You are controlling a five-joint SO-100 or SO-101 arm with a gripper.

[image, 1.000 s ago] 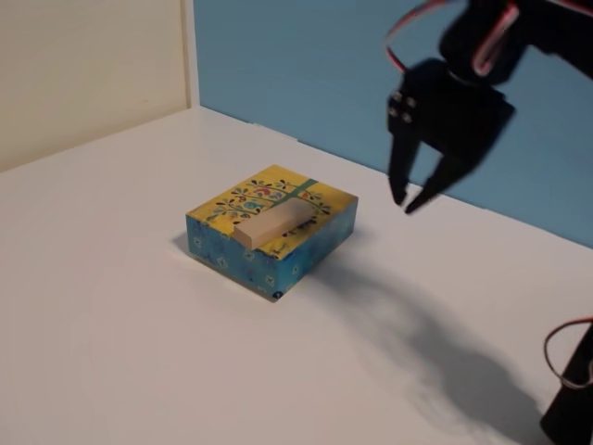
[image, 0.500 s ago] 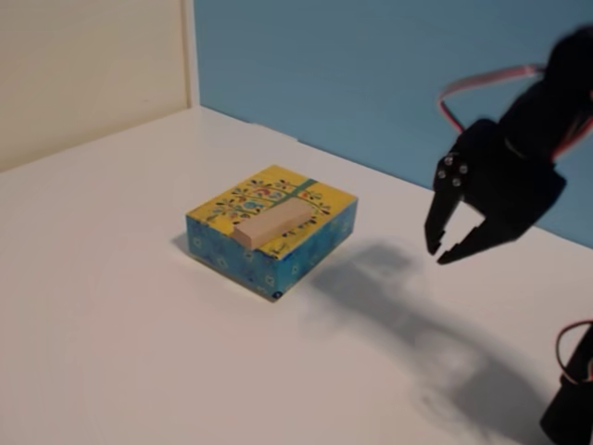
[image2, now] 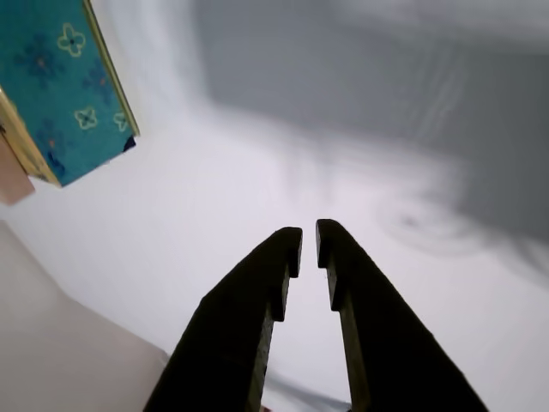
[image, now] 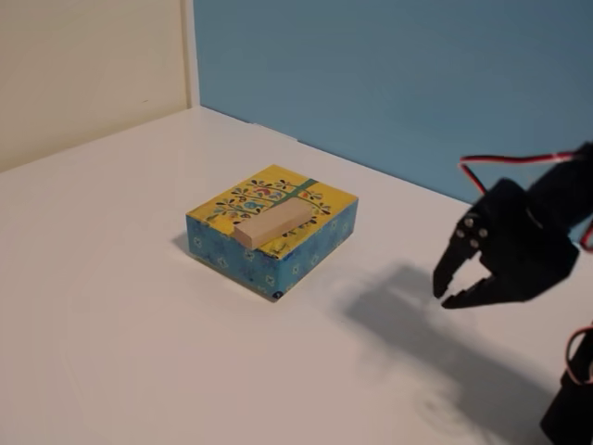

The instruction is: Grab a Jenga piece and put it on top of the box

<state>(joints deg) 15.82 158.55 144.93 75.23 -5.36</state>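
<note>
**Jenga piece is already up on the box, claw is off to the side**

Jenga piece (image: 271,225) sits flat on the yellow patterned top of the box (image: 306,243), lying diagonally near the front-left part of the lid as the fixed view shows it. It looks settled, not hanging over an edge as far as that view can tell. In the wrist view only a pale tan corner of it (image2: 12,180) peeks in at the left edge, right next to the box's blue side (image2: 64,86).

So going by the pictures the main job looks done: block on box. Nothing seems left except maybe the arm parking itself, and that's just a guess.

The claw (image: 446,297) is well apart from the box, off to the right in the fixed view, hanging above the white bench (image: 139,324) with its shadow under it. It's holding nothing. In the wrist view its two dark fingers (image2: 274,257) sit close together with just a narrow slit between the tips, so nearly closed but empty. Fixed view shows the tips a little apart too.

Count: one Jenga piece, one box, one arm with one claw. No other blocks visible anywhere on the bench in either view. Behind it there's a blue wall (image: 389,74) and a cream wall (image: 83,65) on the left, plus some red wires (image: 505,159) on the arm.
</note>
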